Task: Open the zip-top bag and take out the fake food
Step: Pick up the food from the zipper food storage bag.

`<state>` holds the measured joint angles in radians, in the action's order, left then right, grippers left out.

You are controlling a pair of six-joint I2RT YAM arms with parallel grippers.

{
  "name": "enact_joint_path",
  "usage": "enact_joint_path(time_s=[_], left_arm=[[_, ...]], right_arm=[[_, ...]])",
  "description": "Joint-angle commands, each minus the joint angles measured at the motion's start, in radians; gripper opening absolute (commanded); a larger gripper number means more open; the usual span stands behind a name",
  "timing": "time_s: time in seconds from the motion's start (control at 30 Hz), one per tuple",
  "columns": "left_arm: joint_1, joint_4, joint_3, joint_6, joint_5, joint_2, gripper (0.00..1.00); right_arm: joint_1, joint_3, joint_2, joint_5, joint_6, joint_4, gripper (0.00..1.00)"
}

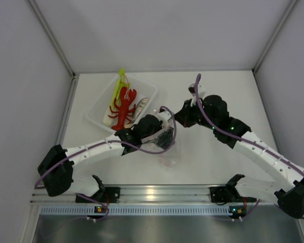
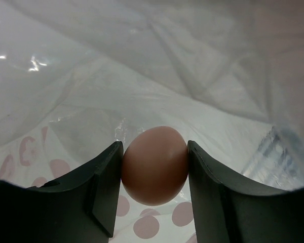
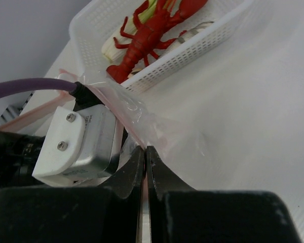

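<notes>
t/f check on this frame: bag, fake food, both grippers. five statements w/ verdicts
1. The left gripper clamps a pinkish-beige egg-shaped piece. True.
2. The red lobster is inside the zip-top bag. False: it lies in the white basket.
3. The right gripper is shut on the bag's edge. True.
4. The left gripper works outside the bag. False: plastic surrounds it, so it is inside.
5. The leek lies outside the basket. False: it is in the basket, beside the lobster.
</notes>
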<state>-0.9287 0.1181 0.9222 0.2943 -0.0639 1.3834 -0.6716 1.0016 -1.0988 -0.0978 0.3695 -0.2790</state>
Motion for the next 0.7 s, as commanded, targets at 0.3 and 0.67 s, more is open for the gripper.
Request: enact_joint_path(time_s=[0.3, 0.67], left_arm=[[0.021, -0.317, 0.092, 0.051, 0.248, -0.035, 0.00], [0.008, -0.307, 0.204, 0.060, 0.297, 0.080, 0.00]], right_arm=[[0.054, -0.034, 0.142, -0.082, -0.115, -0.218, 0.00], [-0.097, -0.037, 0.186, 0.041, -0.100, -0.253, 0.00]])
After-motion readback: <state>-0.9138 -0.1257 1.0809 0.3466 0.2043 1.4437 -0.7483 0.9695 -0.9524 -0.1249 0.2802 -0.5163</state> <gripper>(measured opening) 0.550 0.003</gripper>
